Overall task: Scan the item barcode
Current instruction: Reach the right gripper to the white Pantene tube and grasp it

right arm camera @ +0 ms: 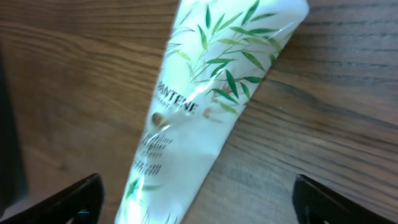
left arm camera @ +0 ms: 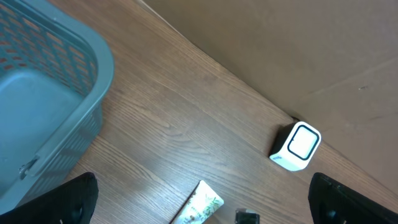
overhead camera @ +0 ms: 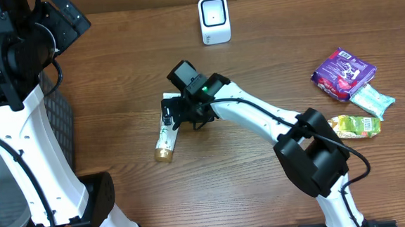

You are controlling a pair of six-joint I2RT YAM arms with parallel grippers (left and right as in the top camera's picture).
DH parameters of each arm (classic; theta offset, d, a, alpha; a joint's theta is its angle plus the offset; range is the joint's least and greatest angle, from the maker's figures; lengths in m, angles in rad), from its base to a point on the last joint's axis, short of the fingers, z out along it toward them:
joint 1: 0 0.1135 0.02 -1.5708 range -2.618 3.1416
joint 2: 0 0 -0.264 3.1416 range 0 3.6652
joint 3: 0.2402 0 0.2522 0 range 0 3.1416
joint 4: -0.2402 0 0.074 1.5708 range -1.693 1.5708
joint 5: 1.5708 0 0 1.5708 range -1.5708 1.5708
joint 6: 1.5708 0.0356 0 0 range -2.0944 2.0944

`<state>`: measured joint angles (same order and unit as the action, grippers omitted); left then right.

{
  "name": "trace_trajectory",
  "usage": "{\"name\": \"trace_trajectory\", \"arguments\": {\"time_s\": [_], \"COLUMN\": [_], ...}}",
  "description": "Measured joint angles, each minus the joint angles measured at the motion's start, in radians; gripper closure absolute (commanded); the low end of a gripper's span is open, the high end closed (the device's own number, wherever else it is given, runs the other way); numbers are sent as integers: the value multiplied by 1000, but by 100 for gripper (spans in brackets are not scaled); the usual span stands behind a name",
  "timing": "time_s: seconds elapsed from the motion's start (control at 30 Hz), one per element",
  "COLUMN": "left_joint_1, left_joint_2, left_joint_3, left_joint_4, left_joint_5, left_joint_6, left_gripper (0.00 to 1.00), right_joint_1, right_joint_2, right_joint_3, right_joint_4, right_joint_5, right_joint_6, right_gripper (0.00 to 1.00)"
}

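Your right arm reaches from lower right to frame centre, its claw (right arm camera: 196, 200) spread wide, straddling the Pantene tube (right arm camera: 211, 93) lying flat on the worktop (overhead camera: 115, 62), gripping nothing. Your left claw (left arm camera: 208, 202) gapes empty. Bare wood separates tube and scanner (overhead camera: 214, 19), top centre.
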<state>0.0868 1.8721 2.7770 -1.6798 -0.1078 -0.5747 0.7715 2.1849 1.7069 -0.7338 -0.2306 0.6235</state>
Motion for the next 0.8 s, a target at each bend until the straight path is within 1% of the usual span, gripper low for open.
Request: {"name": "trace_trajectory", "arguments": {"time_s": [0.3, 0.43, 0.47, 0.57, 0.6, 0.7, 0.73, 0.8], "left_joint_1": [0, 0, 0, 0, 0, 0, 0, 0], "left_joint_2": [0, 0, 0, 0, 0, 0, 0, 0], "left_joint_3": [0, 0, 0, 0, 0, 0, 0, 0], "left_joint_4": [0, 0, 0, 0, 0, 0, 0, 0], "left_joint_5": [0, 0, 0, 0, 0, 0, 0, 0], "left_joint_6": [0, 0, 0, 0, 0, 0, 0, 0], "left_gripper": [0, 1, 0, 0, 1, 0, 1, 0], "right_joint_1": [15, 38, 43, 53, 54, 55, 54, 53], "right_joint_2": [66, 71, 72, 74, 79, 83, 84, 84], "right_joint_3": [0, 0, 0, 0, 0, 1, 1, 3], "right_joint_4": [61, 55, 51, 34, 29, 0, -6, -31], "right_joint_5": [-18, -28, -32, -45, -53, -68, -72, -78], "right_joint_6": [49, 76, 85, 109, 116, 124, 129, 134], "right_gripper": [14, 19, 22, 35, 44, 61, 64, 66]}}
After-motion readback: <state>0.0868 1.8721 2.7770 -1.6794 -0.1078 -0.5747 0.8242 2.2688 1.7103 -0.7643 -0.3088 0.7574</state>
